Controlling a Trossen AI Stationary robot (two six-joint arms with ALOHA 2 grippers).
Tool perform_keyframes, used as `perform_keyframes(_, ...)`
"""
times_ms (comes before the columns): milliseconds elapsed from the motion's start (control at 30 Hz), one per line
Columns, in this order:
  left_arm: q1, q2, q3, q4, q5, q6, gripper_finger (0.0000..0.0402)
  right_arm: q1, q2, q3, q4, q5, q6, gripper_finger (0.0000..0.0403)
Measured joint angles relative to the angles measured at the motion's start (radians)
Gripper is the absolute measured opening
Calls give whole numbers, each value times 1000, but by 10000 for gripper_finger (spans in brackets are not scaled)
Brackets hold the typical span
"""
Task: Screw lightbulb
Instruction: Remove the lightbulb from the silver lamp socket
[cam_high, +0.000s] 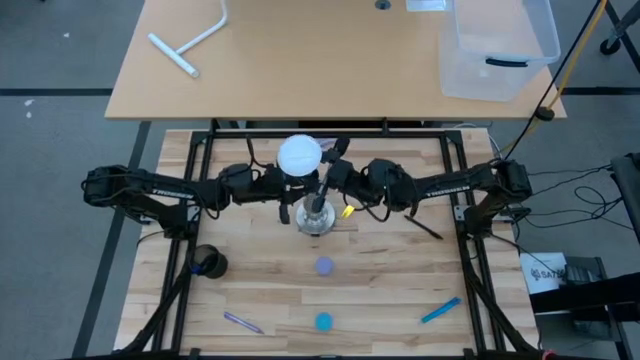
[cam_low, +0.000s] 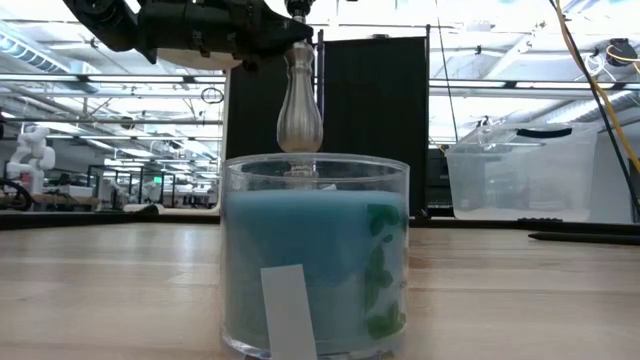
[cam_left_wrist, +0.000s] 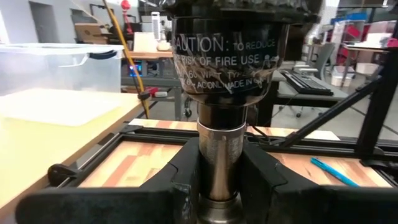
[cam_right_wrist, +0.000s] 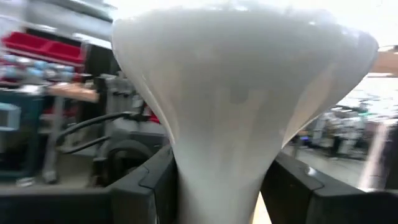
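The lightbulb (cam_high: 299, 155) stands upright over the socket stand (cam_high: 315, 215), near the middle of the desk (cam_high: 380, 290) and closer to its far edge than its near one; its globe is uppermost and its neck points straight down into the stand's black top, so its long axis is vertical and in line with the post. The two arms reach in from opposite side edges of the desk and meet at this column. The left gripper (cam_left_wrist: 214, 186) works low: its fingers (cam_left_wrist: 180, 180) are closed onto the silvery post just beneath the black socket collar, bracing the stand. The right gripper (cam_right_wrist: 217, 186) works higher: its fingers (cam_right_wrist: 146, 186) sit on either side of the bulb's tapering neck, very near or touching it, but whether they are already pressing on it cannot be told. The turn to come depends on that neck lying squarely between the right fingers with the bulb's axis kept plumb over the socket; I judge any lean would cross the thread. The blue candle jar (cam_low: 315, 255) standing nearer the desk's near edge hides the stand's base in the low view.
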Motion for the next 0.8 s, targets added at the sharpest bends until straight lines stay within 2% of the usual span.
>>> perform_keyframes(167, 1, 0, 1, -5, 34, 2, 75, -32, -33, 0, -91, -141, 60, 166)
perform_keyframes(400, 2, 0, 2, 0, 145, 7, 75, -94, -73, 1, -193, -357, 126, 159)
perform_keyframes(667, 3, 2, 3, 6, 247, 6, 75, -168, -83, 6, -205, -642, 286, 158)
perform_keyframes(800, 2, 2, 2, 3, 286, 0, 75, -178, -78, 19, -214, -707, 333, 157)
